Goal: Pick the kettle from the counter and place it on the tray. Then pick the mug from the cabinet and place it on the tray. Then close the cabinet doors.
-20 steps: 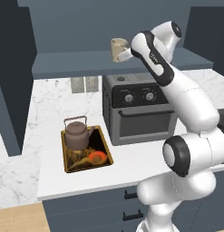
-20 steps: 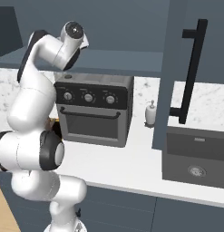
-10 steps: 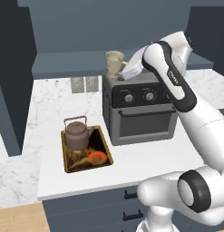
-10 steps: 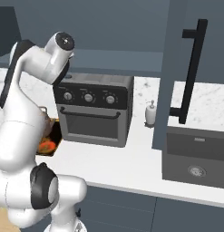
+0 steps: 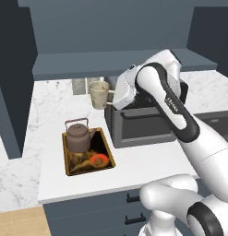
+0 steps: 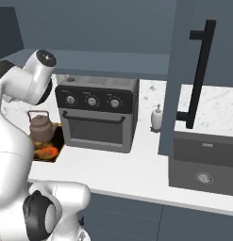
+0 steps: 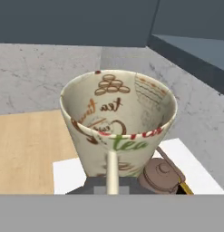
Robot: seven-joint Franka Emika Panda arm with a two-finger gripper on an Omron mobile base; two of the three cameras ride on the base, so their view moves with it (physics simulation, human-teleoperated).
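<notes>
Mug [image 5: 99,93] pinched by handle in end effector [image 5: 111,105], airborne above surface [image 5: 134,166]. Tray [image 5: 104,138] lies below, away from base, kettle [image 5: 78,137] occupying far end; free spot near end. Lower upright.

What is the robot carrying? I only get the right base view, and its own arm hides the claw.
Observer: A cream mug, gripped at its handle side by the claw; the left base view shows it.
Operator: Where is it?
Observer: In the air, left of the oven and above the near side of the tray that holds the kettle.
Operator: Anything on the mug?
Observer: The hand view shows the word "tea" lettered on it.
</notes>
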